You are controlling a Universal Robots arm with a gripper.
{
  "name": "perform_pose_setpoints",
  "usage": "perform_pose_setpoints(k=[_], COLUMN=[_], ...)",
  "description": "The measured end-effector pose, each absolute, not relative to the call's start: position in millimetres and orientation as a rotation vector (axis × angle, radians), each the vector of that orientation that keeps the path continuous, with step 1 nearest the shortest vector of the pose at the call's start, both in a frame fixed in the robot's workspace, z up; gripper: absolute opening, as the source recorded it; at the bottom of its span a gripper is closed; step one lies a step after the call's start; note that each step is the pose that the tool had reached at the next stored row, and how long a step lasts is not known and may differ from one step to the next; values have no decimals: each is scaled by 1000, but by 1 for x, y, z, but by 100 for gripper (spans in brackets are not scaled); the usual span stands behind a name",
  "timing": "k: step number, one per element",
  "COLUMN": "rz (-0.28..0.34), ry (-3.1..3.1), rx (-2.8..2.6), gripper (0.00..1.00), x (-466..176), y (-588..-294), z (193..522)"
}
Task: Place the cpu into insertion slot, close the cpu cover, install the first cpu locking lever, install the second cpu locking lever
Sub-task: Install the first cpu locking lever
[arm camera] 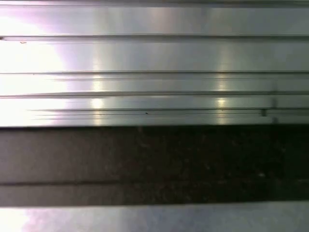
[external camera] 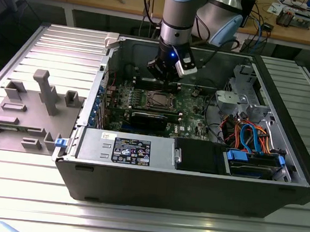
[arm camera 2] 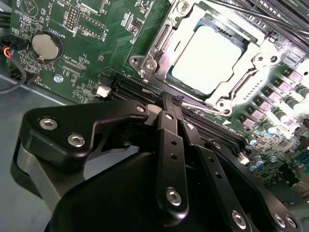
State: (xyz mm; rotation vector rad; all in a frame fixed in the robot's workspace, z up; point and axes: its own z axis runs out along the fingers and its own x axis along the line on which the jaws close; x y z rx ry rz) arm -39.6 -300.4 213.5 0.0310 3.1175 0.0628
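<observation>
Black gripper (arm camera 2: 173, 104) linkages fill the near part of the second wrist view, and the two fingers meet at their tips with no gap showing; they look closed, pinched on or pressed against a thin silvery wire just beside the socket, which I take to be a cpu locking lever (arm camera 2: 203, 104). Whether the wire is truly clamped or merely touched by the tips I cannot tell.

Beyond the fingertips, the cpu (arm camera 2: 208, 58) already sits in the socket, its pale square top flat and level. The cpu cover (arm camera 2: 159, 46) lies down around it, the frame's square opening ringing the chip. So placing and covering appear done, and the work in hand seems to be a lever.

In the exterior view the gripper (external camera: 167, 73) hangs inside the open computer case (external camera: 280, 176), just beyond the socket (external camera: 160, 99) on the motherboard (external camera: 191, 105).

To do this step well, I judge the lever should be swept along its own arc about its hinge, pressed down flat and then nudged sideways under its retaining hook, with the tips low enough not to slip off the thin wire or scrape the black slots (arm camera 2: 140, 92) beside the socket.

Being square, the cpu has no long axis; its edges sit parallel to the cover's frame. The lever's long axis runs along the socket edge nearest the gripper.
</observation>
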Motion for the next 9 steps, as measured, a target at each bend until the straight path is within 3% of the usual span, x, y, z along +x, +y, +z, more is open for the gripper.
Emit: perform_pose_setpoints(k=[9], rz=[63], ry=[3117], rx=[54], gripper=[11], x=[-38], y=[-300], z=[206])
